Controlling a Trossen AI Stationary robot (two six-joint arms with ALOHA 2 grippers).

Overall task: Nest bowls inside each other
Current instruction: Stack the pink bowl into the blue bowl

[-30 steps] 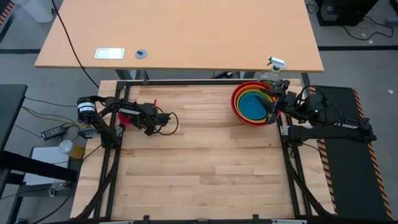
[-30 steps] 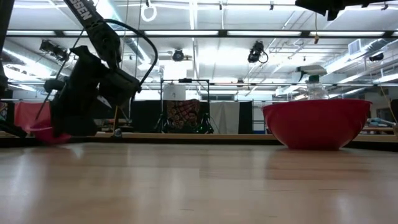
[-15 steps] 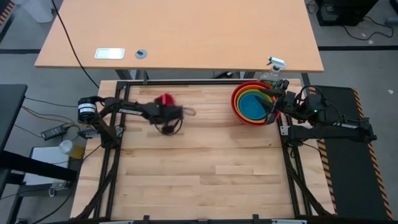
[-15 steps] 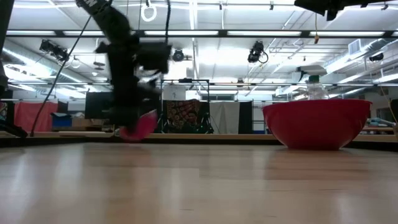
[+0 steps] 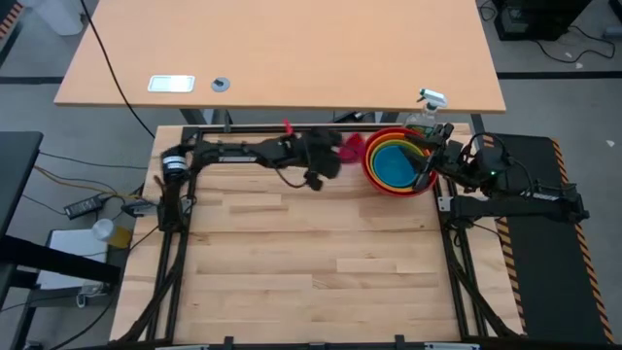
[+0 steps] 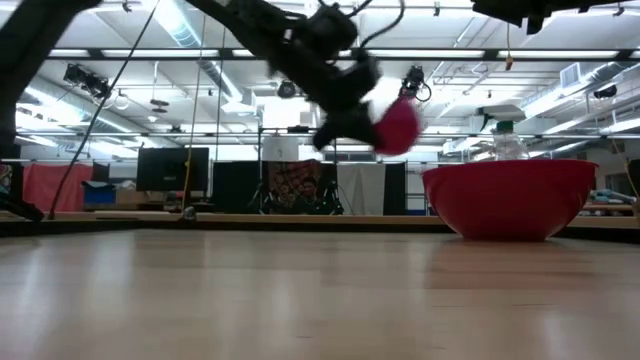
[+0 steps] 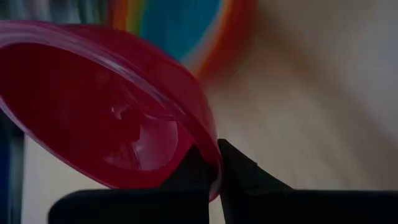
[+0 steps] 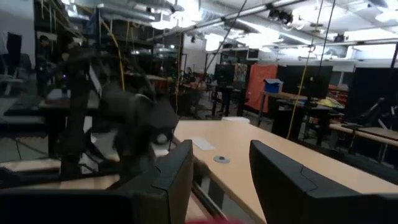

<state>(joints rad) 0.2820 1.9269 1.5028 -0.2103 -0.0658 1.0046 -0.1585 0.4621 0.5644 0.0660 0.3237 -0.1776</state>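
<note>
The pink bowl hangs in the air just left of the stack, with my left gripper shut on it; the low view shows the pink bowl well above the table. The stack stands on the table at the far right: the red bowl holds the orange, the lime green and the blue bowl. In the low view only the red bowl of the stack shows. My right gripper is open and stays over the stack's right side. My left gripper pinches the pink bowl's rim, one finger inside the bowl and the other finger outside it. The fingers come from the table's left, slanting down. The bowl is lifted clear and tilted.
A spray bottle stands at the far right corner behind the stack. A beige desk lies beyond the table's far edge. The bare wooden table top stretches from the middle toward the near edge.
My left gripper has carried the pink bowl from the table's far left toward the right, up to the stack. The bowl was down at the table and is now lifted clear and tilted. The wrist has rolled on the way.
</note>
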